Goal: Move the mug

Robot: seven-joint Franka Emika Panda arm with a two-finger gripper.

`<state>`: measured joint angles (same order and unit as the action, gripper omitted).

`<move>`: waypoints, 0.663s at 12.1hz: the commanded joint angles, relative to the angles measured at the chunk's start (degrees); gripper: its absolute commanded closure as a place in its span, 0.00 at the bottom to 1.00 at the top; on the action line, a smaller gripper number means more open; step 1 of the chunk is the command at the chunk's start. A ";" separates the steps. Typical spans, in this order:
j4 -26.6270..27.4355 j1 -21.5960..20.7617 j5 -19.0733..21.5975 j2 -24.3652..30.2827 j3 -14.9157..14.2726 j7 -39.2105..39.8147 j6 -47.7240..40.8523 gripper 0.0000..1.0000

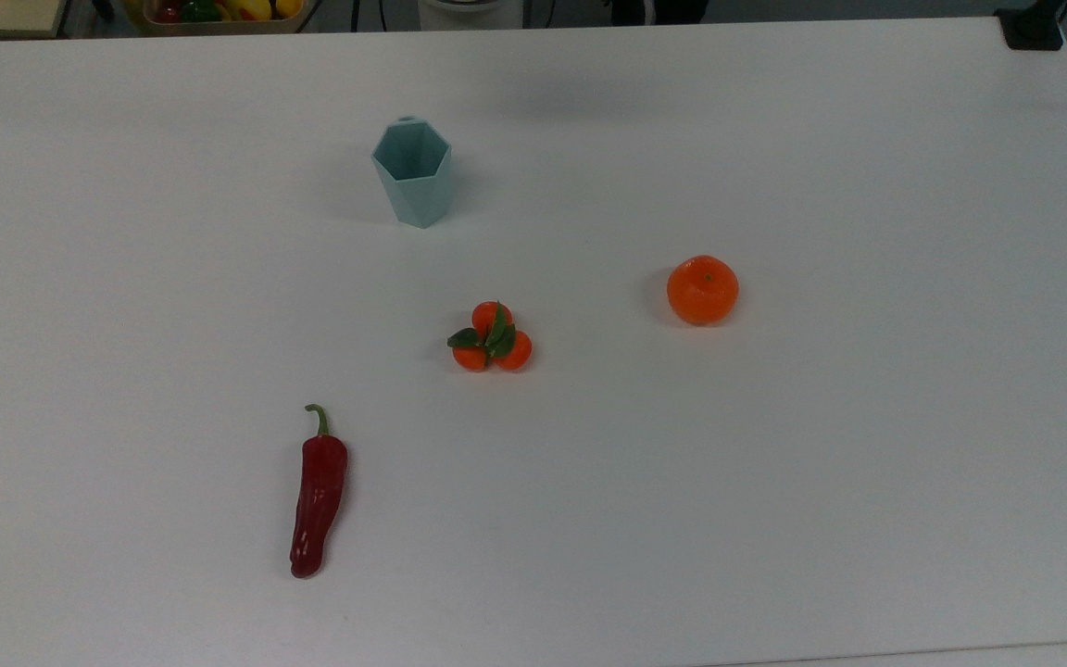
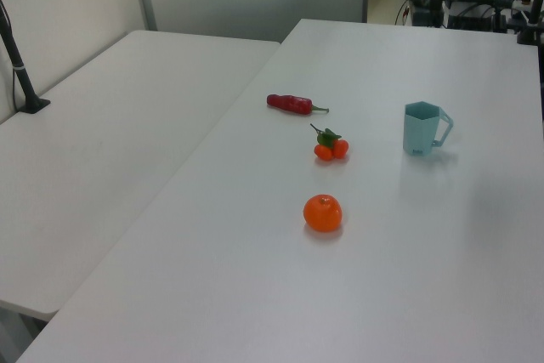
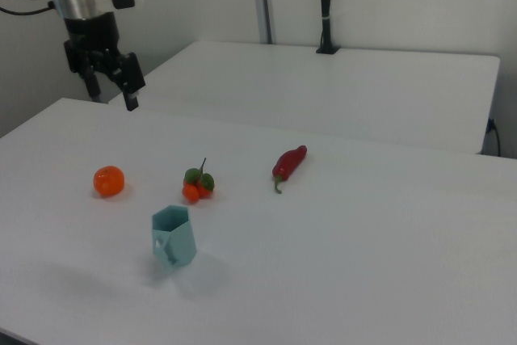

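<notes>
On the white table (image 1: 774, 509), toward the far edge in the top view, stands the small pale teal-blue faceted plastic mug (image 1: 413, 183), upright on its tapered base, hexagonal mouth up, nothing in it that I can see. Its loop handle points to the left view's right (image 2: 443, 129) and faces the camera in the right view (image 3: 173, 237). Mug is free, nothing touching it, so it looks set down, or not yet picked.

Nearest neighbour: cluster of three small orange fruits with green leaves (image 1: 492, 339), near but apart from the mug. Beyond that a single round orange tangerine (image 1: 702, 289) on the top view's right, and a long dark red chilli pepper (image 1: 318, 494) toward the near edge, well apart. All spaced out, so there is room to slide or lift the mug any way.

The black two-finger claw (image 3: 113, 90) hangs high above the table's far corner in the right view, well clear of the mug, released, fingers spread, gripping nothing. Judgement: still moving, having risen away from the mug, either the move is finished or a fresh approach comes next. Handle side is open for a reach.
</notes>
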<state>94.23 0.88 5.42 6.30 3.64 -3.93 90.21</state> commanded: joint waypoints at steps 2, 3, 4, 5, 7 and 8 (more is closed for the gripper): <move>-3.70 -2.19 1.26 -4.37 -4.41 7.78 6.36 0.00; -3.61 -4.81 1.43 -4.19 -7.73 8.67 6.47 0.00; -3.44 -6.23 1.26 -3.58 -8.72 8.42 6.47 0.00; -3.44 -6.25 1.26 -3.66 -8.91 8.50 6.39 0.00; -3.44 -6.42 0.91 -3.84 -8.65 8.59 6.30 0.00; -3.35 -6.42 0.90 -3.84 -8.65 8.68 6.12 0.00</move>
